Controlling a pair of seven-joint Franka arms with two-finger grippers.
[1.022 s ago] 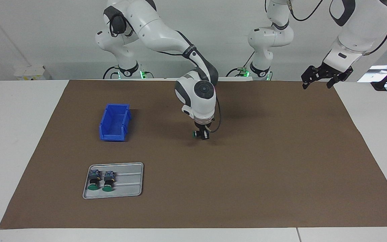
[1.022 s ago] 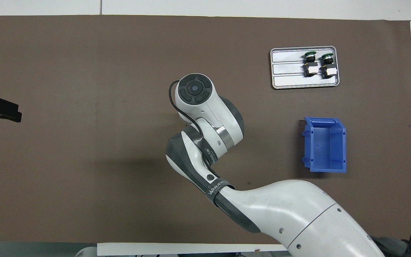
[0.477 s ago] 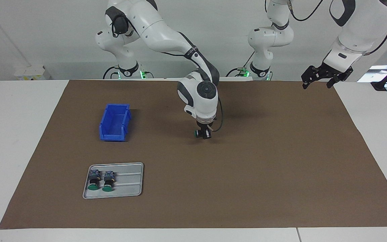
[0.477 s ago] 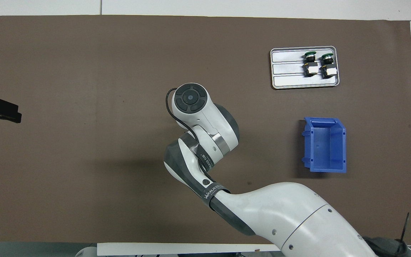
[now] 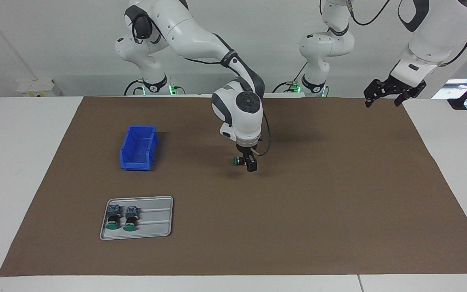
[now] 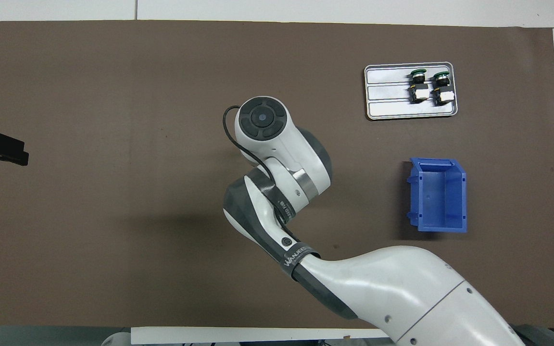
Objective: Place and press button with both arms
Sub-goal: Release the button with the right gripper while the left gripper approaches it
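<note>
My right gripper (image 5: 246,162) is open just above a button (image 5: 237,161) that lies on its side on the middle of the brown mat (image 5: 339,202). Its green cap points toward the right arm's end of the table. In the overhead view the right arm's wrist (image 6: 262,119) hides both gripper and button. Two more green-capped buttons (image 5: 114,216) (image 5: 130,217) lie side by side in a grey tray (image 5: 156,219); they also show in the overhead view (image 6: 417,85) (image 6: 440,86). My left gripper (image 5: 382,102) waits, open and empty, over the mat's corner at the left arm's end.
A blue open bin (image 5: 138,148) stands on the mat nearer to the robots than the tray, and shows in the overhead view (image 6: 438,194) beside the tray (image 6: 387,91). White table (image 5: 18,162) borders the mat.
The right wrist has risen a little and turned over the mat's middle, and its gripper has let go of the button. The left arm has not moved.
</note>
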